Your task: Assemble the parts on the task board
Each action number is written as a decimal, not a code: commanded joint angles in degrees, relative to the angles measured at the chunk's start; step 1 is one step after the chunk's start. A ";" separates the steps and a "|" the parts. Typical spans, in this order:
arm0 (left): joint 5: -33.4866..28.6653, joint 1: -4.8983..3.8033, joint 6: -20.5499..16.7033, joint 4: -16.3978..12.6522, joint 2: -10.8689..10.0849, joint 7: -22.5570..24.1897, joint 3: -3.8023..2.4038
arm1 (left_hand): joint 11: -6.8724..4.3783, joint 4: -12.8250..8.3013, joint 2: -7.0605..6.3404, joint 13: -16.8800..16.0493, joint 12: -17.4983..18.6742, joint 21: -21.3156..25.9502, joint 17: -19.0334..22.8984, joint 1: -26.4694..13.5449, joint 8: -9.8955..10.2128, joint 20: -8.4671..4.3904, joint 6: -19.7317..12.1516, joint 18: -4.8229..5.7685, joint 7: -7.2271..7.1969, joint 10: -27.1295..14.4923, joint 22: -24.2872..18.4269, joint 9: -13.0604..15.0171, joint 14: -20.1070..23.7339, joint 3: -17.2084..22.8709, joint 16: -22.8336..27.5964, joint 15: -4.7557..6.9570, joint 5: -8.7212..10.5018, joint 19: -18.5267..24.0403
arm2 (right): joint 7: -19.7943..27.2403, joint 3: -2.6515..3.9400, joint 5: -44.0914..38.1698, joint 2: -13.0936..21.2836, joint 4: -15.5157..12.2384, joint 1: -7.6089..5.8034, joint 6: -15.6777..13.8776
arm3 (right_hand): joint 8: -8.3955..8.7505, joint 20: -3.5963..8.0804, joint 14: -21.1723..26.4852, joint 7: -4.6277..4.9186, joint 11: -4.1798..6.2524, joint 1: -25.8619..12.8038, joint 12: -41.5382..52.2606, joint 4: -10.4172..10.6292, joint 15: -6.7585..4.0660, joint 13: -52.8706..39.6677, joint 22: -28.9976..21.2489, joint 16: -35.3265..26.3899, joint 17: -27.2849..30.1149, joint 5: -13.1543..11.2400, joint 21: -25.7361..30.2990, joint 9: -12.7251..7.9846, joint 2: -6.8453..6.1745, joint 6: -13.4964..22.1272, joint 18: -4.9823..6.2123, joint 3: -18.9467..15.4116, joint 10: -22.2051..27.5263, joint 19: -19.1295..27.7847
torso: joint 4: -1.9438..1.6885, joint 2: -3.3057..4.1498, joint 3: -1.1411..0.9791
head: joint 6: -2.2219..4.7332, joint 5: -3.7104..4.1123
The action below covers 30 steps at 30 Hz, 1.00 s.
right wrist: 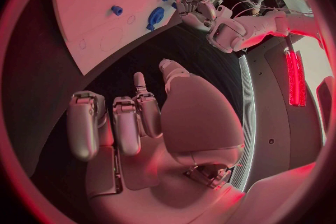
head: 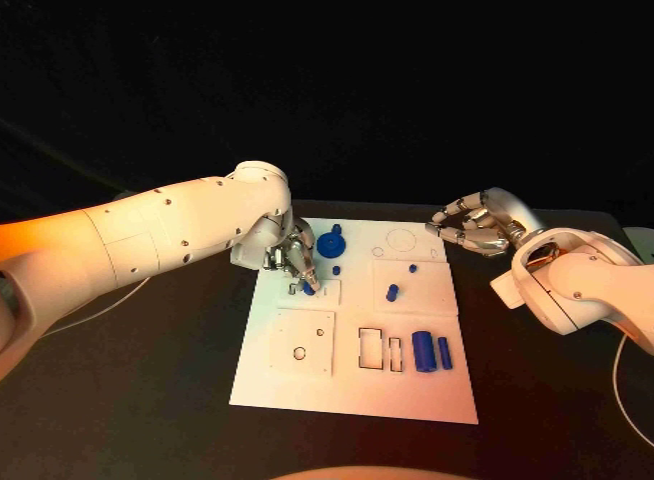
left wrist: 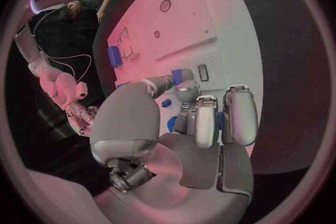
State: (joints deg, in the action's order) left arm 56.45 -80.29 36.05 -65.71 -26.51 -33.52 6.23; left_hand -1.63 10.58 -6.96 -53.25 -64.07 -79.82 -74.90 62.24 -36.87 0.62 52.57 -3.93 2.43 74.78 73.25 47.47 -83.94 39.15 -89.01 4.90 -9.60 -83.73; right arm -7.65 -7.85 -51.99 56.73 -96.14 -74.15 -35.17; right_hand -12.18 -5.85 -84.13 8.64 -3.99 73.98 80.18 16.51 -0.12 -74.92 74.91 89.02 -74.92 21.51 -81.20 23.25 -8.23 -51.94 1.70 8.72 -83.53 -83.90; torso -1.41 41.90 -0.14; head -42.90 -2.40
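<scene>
The white task board (head: 414,390) lies in the middle of the black table. My left hand (head: 288,252) reaches down over its far left part and pinches a small blue part (head: 307,287) at a slot; thumb and fingertip close on that part (left wrist: 183,75) in the left wrist view. A blue gear (head: 334,243), small pegs (head: 412,268) and a short piece (head: 392,293) stand on the board. Two blue cylinders (head: 424,352) lie near the right edge. My right hand (head: 471,226) hovers off the board's far right corner, fingers loosely bent and apart, holding nothing.
Rectangular cut-outs (head: 370,347) and a plate with holes (head: 301,342) mark the board's near half. Black table surrounds the board. A thin cable (head: 626,400) runs along the table at the right. The right wrist view shows the board (right wrist: 91,5) and my left hand (right wrist: 196,8) beyond it.
</scene>
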 commanded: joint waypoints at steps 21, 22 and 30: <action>2.45 0.34 0.81 0.19 0.03 -0.58 0.27 | -0.35 -1.82 -1.37 -0.79 -0.74 -0.34 -13.87 -6.28 0.63 -0.39 1.27 0.41 -0.36 0.26 0.44 -0.14 -5.69 1.45 -0.26 0.44 -0.20 -0.05 | 0.65 0.01 -0.61 0.17 -0.25 0.04 -0.03 | -0.22 0.37 -5.09 -0.21 0.35 -0.46 -0.28 0.09 -0.38 -7.78 9.31 -0.31 -11.76 0.34 0.31 0.08 -0.09 0.00 0.53 0.26 0.23 -1.75 | -0.03 -0.01 0.02 | -0.11 0.18; 2.43 0.34 0.83 0.19 0.04 -0.58 0.27 | -0.36 -1.67 -1.50 -0.84 -0.77 -0.33 -13.89 -6.57 0.66 -0.39 1.32 0.40 -0.37 0.28 0.43 -0.16 -5.70 1.15 -0.28 0.45 -0.18 -0.05 | 0.66 0.01 -0.63 0.17 -0.25 0.04 -0.02 | -0.22 0.37 -5.09 -0.21 0.35 -0.46 -0.28 0.09 -0.38 -7.78 9.31 -0.31 -11.76 0.34 0.31 0.08 -0.09 0.00 0.53 0.26 0.23 -1.75 | -0.03 -0.03 0.01 | -0.09 0.16; 2.34 0.35 0.88 0.16 0.08 -0.56 0.28 | -0.38 -0.22 -1.80 -1.19 -1.03 -0.40 -13.98 -8.38 0.82 -0.39 1.80 0.43 -0.40 0.44 0.60 -0.24 -5.72 -0.66 -0.33 0.47 -0.18 -0.12 | 0.68 0.01 -0.71 0.19 -0.25 0.04 -0.04 | -0.23 0.37 -5.09 -0.21 0.34 -0.57 -0.31 0.11 -0.37 -7.76 9.28 -0.32 -11.76 0.28 0.37 0.08 -0.12 0.02 0.54 0.25 0.25 -1.72 | 0.00 -0.04 0.00 | -0.10 0.18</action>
State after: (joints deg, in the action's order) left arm 57.87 -80.20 36.14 -65.67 -26.43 -33.41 6.30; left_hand -1.84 10.25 -8.67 -54.36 -64.79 -80.01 -74.90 54.29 -36.36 0.62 53.97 -3.92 2.02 74.98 73.76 47.30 -83.94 38.83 -89.01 4.90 -9.98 -83.73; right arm -7.49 -7.83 -52.07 56.91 -96.30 -74.15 -35.26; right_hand -12.18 -5.85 -84.13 8.64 -3.99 73.98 80.18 16.51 -0.12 -74.90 74.95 89.02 -74.91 21.51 -81.20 23.25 -8.23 -51.94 1.70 8.71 -83.53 -83.90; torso -1.43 41.87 -0.12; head -43.00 -2.21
